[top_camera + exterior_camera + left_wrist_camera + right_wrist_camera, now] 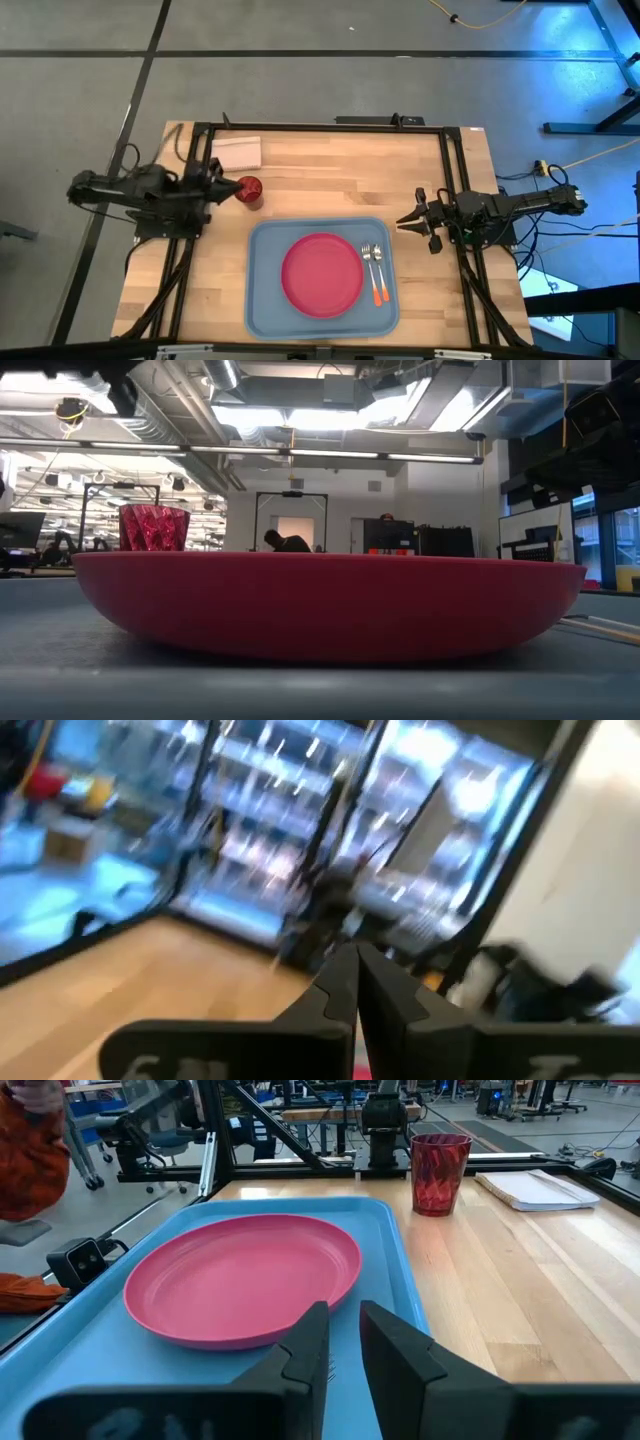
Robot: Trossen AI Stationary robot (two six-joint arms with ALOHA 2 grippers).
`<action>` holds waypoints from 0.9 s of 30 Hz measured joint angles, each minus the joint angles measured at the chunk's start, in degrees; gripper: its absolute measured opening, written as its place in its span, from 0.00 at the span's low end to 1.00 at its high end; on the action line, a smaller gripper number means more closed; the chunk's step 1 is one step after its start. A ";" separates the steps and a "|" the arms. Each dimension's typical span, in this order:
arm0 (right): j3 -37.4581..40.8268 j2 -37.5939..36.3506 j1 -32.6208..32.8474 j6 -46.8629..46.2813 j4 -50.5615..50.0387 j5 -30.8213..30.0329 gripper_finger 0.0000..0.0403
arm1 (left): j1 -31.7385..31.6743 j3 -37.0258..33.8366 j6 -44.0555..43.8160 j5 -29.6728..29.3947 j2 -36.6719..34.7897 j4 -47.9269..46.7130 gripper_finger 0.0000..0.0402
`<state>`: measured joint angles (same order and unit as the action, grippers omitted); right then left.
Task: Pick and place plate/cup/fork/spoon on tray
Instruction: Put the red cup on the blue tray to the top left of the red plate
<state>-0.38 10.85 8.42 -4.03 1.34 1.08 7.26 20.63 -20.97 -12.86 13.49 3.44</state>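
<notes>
The pink-red plate point(322, 273) lies flat on the blue-grey tray point(268, 305). The fork point(367, 256) and the spoon point(378, 258) lie side by side on the tray, right of the plate. The dark red cup point(249, 190) stands upright on the bare wood beyond the tray's far left corner; it also shows in the right wrist view point(438, 1172). My left gripper point(228, 185) is shut, just left of the cup and higher than it; nothing shows between its fingers point(340, 988). My right gripper point(408, 222) is open and empty, right of the tray.
A pale folded rectangle point(237, 152) lies on the wood near the far left corner, beyond the cup. Dark frame rails point(320, 128) run along the table's far edge and both sides. Bare wood lies between the tray and the far rail.
</notes>
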 joint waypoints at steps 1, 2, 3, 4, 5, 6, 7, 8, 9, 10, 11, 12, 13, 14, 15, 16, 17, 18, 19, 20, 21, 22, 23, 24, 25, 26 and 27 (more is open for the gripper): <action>0.00 0.00 -0.02 0.00 0.00 0.00 0.16 | 0.00 2.54 0.02 -0.51 3.11 -2.71 0.00; 0.00 0.00 0.00 0.00 0.00 0.00 0.16 | 0.00 5.01 0.04 -0.91 6.37 -5.69 0.00; 0.00 0.00 -0.02 0.00 0.00 0.00 0.16 | 0.01 7.48 0.05 -1.50 9.61 -8.55 0.00; 0.00 0.00 -0.02 0.00 0.00 0.00 0.16 | 0.03 9.99 0.07 -2.35 13.00 -11.20 0.00; 0.00 0.00 0.00 0.00 0.00 0.00 0.16 | 0.01 12.33 0.07 -3.23 16.23 -13.66 0.00; 0.00 0.00 0.00 0.00 0.01 0.00 0.16 | -0.01 14.48 0.11 -4.03 19.11 -16.06 0.00; 0.00 0.00 -0.01 0.00 0.00 0.00 0.16 | -0.01 16.54 0.42 -4.58 21.87 -17.90 0.00; 0.00 0.00 0.00 0.00 0.01 0.00 0.16 | -0.01 18.63 1.10 -4.96 24.63 -19.45 0.00; 0.00 0.00 0.00 0.00 0.01 0.00 0.16 | 0.01 20.73 2.05 -5.27 27.17 -21.01 0.00; 0.00 0.00 -0.01 0.00 0.02 0.00 0.16 | 0.00 22.70 3.05 -5.76 29.49 -22.58 0.00; 0.00 0.00 0.00 0.00 0.01 0.00 0.16 | -0.01 24.72 4.11 -6.35 31.66 -24.38 0.00; 0.00 0.00 0.00 0.00 0.02 0.00 0.16 | -0.01 26.49 5.08 -7.16 33.42 -26.35 0.00; 0.00 0.00 0.00 0.00 0.01 0.00 0.16 | 0.01 28.17 5.62 -8.25 34.89 -29.05 0.00; 0.00 0.00 0.00 0.00 0.01 0.00 0.16 | 0.01 29.67 6.28 -9.51 36.32 -31.42 0.00; 0.00 0.00 0.00 0.00 0.02 0.00 0.16 | 0.01 30.90 6.98 -10.91 37.61 -33.65 0.00; 0.00 0.00 0.00 0.00 0.01 0.00 0.16 | -0.01 31.64 8.16 -12.46 38.67 -36.06 0.00; 0.00 0.00 0.00 0.00 0.02 0.00 0.16 | -0.01 31.95 9.79 -14.07 39.51 -38.72 0.00; 0.00 0.00 0.00 0.00 0.02 0.00 0.16 | -0.01 31.99 11.58 -15.55 40.21 -40.67 0.00; 0.00 0.00 -0.01 0.00 0.02 0.00 0.16 | -0.01 31.99 13.18 -16.44 40.93 -41.62 0.00; 0.00 0.00 0.00 0.00 0.02 0.00 0.16 | -0.01 32.00 14.27 -16.68 41.61 -42.19 0.00; 0.00 0.00 -0.01 0.00 0.01 0.00 0.16 | -0.01 32.02 14.78 -16.57 42.25 -42.87 0.00; 0.00 0.00 -0.01 0.00 0.01 0.00 0.16 | -0.01 32.02 14.90 -16.31 42.78 -43.47 0.00; 0.00 0.00 0.00 0.00 0.02 0.00 0.16 | 0.01 32.02 14.48 -16.02 43.27 -43.51 0.00; 0.00 0.00 0.00 0.00 0.00 0.00 0.16 | 0.03 32.02 13.77 -15.81 43.69 -43.13 0.00; 0.00 0.00 0.00 0.00 0.02 0.00 0.16 | 0.03 32.02 13.27 -15.22 43.99 -42.76 0.00; 0.00 0.00 0.00 0.00 0.02 0.00 0.16 | 0.01 32.03 12.63 -14.17 44.27 -42.60 0.00; 0.00 0.00 -0.01 0.00 0.02 0.00 0.16 | -0.01 32.04 12.17 -12.97 44.46 -42.61 0.00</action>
<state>-0.38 10.85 8.41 -4.03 1.37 1.08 7.25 52.66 -8.80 -25.83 57.95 -39.17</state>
